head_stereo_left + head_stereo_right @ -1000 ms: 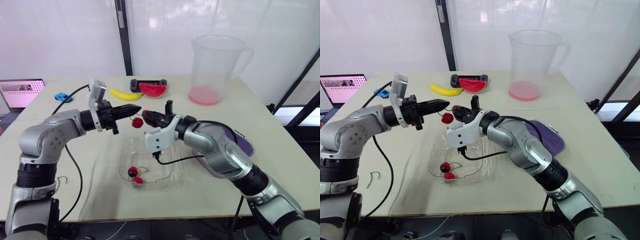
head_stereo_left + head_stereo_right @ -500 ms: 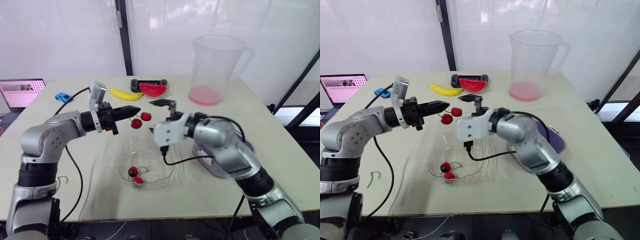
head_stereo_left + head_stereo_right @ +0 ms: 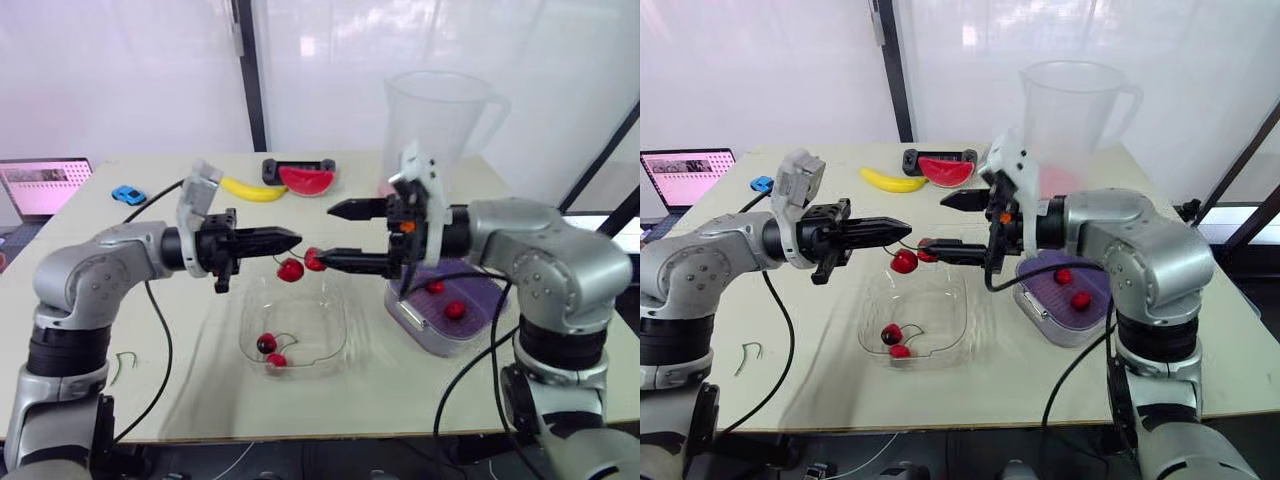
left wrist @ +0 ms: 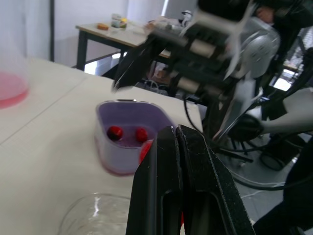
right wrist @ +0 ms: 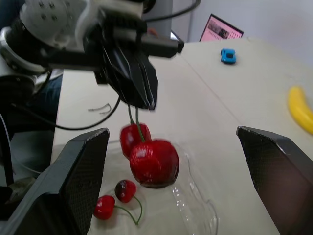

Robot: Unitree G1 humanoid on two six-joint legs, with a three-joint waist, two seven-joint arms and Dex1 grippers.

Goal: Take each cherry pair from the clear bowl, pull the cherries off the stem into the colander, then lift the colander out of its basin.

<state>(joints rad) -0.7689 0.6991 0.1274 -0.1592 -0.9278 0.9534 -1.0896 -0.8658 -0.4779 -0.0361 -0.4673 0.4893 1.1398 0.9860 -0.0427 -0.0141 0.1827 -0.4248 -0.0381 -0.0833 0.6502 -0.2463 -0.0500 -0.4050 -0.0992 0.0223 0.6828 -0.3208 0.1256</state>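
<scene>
My left gripper (image 3: 294, 239) is shut on the stem of a cherry pair (image 3: 291, 270), which hangs above the clear bowl (image 3: 338, 312). My right gripper (image 3: 336, 237) is open and points left at that pair. Its lower finger reaches the pair's right-hand cherry (image 3: 314, 260). Seen from the right wrist, both cherries (image 5: 153, 161) dangle between the wide-spread fingers. Another cherry pair (image 3: 268, 351) lies in the bowl. To the right, the purple colander (image 3: 480, 300) sits in its basin with two loose cherries (image 3: 455, 309) inside.
A tall clear pitcher (image 3: 432, 130) with pink liquid stands at the back right. A banana (image 3: 250, 189) and a watermelon slice (image 3: 305, 178) lie at the back centre. A blue toy car (image 3: 127, 194) and a laptop (image 3: 40, 185) are at the far left.
My right gripper has let go of the cherry it pinched and opened wide. The right arm swung right, uncovering the colander. My left gripper moved slightly right, with the pair still hanging from it.
</scene>
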